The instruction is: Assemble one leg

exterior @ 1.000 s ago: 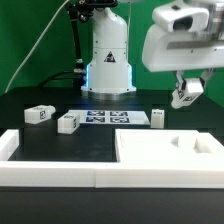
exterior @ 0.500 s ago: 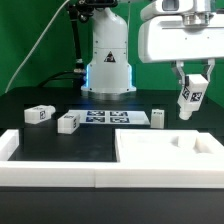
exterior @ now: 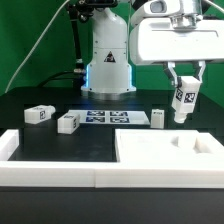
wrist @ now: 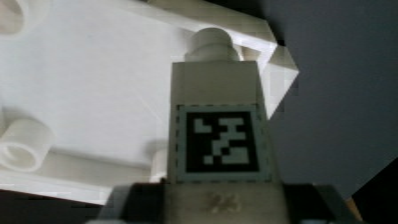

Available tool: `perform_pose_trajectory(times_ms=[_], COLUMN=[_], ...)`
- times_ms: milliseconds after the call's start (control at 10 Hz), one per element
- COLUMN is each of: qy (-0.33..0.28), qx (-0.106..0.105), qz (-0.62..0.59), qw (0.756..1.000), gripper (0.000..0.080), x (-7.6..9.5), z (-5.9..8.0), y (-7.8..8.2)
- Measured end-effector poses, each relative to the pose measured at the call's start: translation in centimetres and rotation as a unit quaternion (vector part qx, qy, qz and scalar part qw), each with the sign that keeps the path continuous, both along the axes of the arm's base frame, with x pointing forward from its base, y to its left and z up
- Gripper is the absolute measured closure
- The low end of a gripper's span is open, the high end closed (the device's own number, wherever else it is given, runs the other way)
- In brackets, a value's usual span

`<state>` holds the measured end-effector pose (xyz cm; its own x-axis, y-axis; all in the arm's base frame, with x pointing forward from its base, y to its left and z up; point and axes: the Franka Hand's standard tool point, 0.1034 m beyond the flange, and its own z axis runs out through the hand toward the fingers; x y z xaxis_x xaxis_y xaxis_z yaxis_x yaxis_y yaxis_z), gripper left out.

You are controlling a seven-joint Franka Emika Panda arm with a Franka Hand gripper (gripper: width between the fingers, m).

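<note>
leg (exterior: 183, 101) near-upright, tip down, between fingers (exterior: 171, 80)

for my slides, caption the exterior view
Jaws hold one leg end-down over the white panel; three more legs wait

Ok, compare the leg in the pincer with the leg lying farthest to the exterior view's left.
The held leg is clamped in the pincer, off the table; the far-left leg rests free on it. The held leg hangs nearly upright, while the far-left leg lies on its side. Both are small white blocks bearing a black-and-white tag.
</note>
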<state>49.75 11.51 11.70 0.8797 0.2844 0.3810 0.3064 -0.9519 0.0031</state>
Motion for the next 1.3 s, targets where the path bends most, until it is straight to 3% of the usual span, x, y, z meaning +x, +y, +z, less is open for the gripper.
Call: perform_pose_trajectory(times_ms=[100, 200, 500, 700, 1200, 1300], qy=[0.000, -0.005, -0.011, -0.011, -0.008, -0.007], qx=[0.000, 0.000, 0.005, 0.009, 0.008, 0.009], qz=[0.000, 0.004, 0.000, -0.003, -0.002, -0.001], qw=[1.000, 1.000, 1.000, 1.000, 1.000, 1.000], gripper=[0.0508, 0.0508, 0.0508, 0.0508, 0.0508, 0.0508], x=[0.0, 1.1, 6.0, 8.1, 8.0, 8.7], z=[0.0, 0.3, -0.1, -0.1, -0.3, 0.1], y=[0.0, 0.2, 0.1, 0.3, 0.4, 0.5])
